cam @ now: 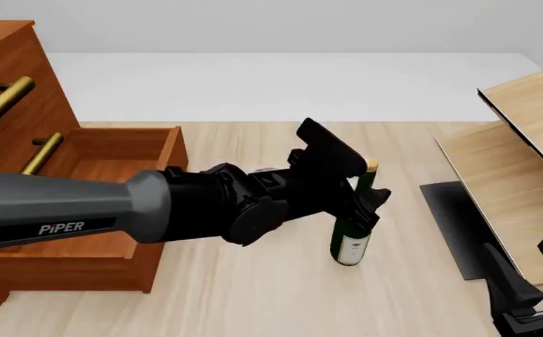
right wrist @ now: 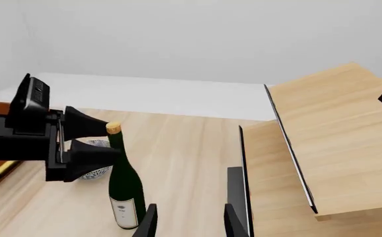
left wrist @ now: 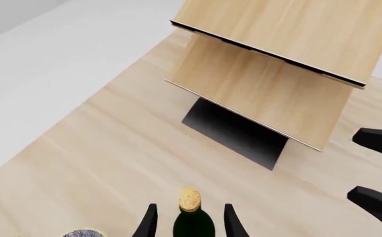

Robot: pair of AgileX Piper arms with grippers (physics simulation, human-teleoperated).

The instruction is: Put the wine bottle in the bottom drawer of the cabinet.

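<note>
The wine bottle is a slim dark green glass bottle with a tan cork top and a white label near its base. It stands upright on the table, near the middle, to the right of the cabinet. The left pincer is at the bottle's upper part, one finger on each side of the neck below the cork; the left wrist view shows small gaps between fingers and glass, so it straddles the bottle closely without a clear grip.

The table is pale light wood with a fine grain. Beyond its far edge lies a plain white floor, and a grey-white wall rises behind that.

The cabinet is reddish-brown wood with brass bar handles and sits at the table's left side. Its bottom drawer is pulled out toward the bottle, the inside open from above, though the left arm crosses over much of it. A small speckled grey bowl sits on the table just behind the bottle, partly hidden by the left pincer. At the right stands a pale wood slanted structure with a dark shadow on the table beneath it. The right pincer hangs low at the table's right front corner, well apart from the bottle, its fingers spread with nothing between them.
</note>
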